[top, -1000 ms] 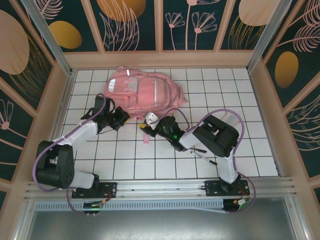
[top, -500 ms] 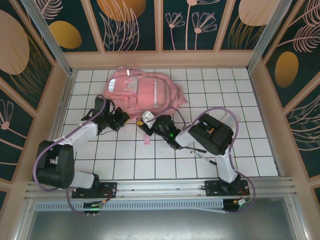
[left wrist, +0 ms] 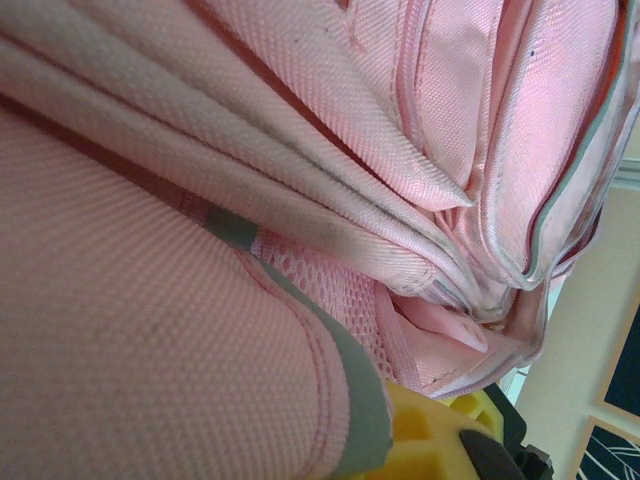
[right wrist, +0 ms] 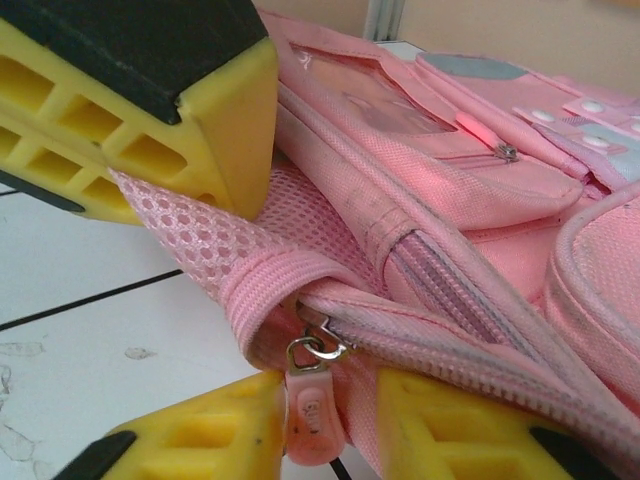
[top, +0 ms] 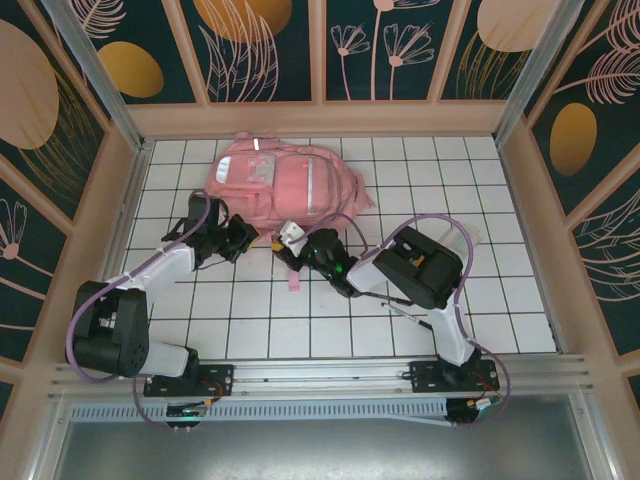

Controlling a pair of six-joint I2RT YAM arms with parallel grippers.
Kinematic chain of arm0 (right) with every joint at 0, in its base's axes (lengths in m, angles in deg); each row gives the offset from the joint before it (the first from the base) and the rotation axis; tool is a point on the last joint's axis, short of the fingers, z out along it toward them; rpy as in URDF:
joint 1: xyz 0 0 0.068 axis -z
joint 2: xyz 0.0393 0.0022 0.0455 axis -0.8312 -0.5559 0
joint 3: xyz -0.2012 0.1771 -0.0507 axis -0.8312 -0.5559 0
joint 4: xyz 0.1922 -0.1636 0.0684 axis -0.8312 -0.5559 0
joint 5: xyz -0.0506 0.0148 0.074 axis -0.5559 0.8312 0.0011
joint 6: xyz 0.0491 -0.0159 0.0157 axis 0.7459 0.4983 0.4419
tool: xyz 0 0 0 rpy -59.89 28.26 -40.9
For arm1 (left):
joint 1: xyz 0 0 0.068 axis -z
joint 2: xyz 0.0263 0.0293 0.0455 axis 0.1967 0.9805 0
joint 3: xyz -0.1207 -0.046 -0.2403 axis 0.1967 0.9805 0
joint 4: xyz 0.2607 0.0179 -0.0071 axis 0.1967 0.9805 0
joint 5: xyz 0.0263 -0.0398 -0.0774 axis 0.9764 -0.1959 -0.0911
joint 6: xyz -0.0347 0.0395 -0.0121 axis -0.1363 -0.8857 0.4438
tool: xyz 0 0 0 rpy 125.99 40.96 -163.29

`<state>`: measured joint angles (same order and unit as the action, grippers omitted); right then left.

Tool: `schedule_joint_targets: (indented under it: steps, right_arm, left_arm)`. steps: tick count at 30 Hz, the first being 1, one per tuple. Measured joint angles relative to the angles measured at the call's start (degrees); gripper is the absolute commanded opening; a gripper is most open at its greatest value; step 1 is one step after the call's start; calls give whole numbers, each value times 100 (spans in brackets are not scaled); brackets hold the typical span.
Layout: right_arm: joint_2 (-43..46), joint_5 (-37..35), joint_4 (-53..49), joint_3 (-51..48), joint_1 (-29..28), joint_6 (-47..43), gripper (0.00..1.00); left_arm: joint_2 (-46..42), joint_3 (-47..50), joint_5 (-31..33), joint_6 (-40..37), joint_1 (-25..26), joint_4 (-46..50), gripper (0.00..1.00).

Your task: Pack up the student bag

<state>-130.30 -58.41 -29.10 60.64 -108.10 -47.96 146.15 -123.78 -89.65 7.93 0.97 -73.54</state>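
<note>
The student bag [top: 290,180] is lying on the table [top: 480,290], just beyond both claws. The left claw [top: 245,238] is pinching its mesh edge [right wrist: 190,235]. The right claw [right wrist: 325,405] is standing narrow, straddling the zipper pull [right wrist: 310,420], not yet clamped. Centre the pull, clamp squarely, then draw along the zipper track [right wrist: 470,355].

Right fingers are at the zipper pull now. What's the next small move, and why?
Probably close the right gripper fully on the zipper pull. The pull hangs between its fingers with a gap on one side, so it isn't pinched yet. The left gripper is shut on the student bag's mesh beside the zipper, bracing it for a pull.
</note>
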Motion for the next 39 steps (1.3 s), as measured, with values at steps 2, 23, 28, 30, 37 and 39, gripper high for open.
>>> schedule_joint_targets:
  steps: [2,23,28,30,37,39]
  right_arm:
    - [0,-44,-42,20,-13,-7,18]
    - [332,955,-1521,448,94,1239,0]
    - [426,2247,-2293,841,522,3200,0]
    - [428,2708,-2328,822,704,4017,0]
    - [597,3528,-2149,-72,1139,6041,0]
    - [732,3582,-2146,-310,1255,6321,0]
  left_arm:
    - [0,20,0,-2,0,-4,0]
    - [-74,31,546,-730,-109,433,0]
    - [-42,-85,730,-981,-144,442,0]
    - [33,-136,841,-1067,-175,450,0]
    - [271,-184,1303,-1351,-232,533,0]
    - [306,-184,1421,-1460,-247,573,0]
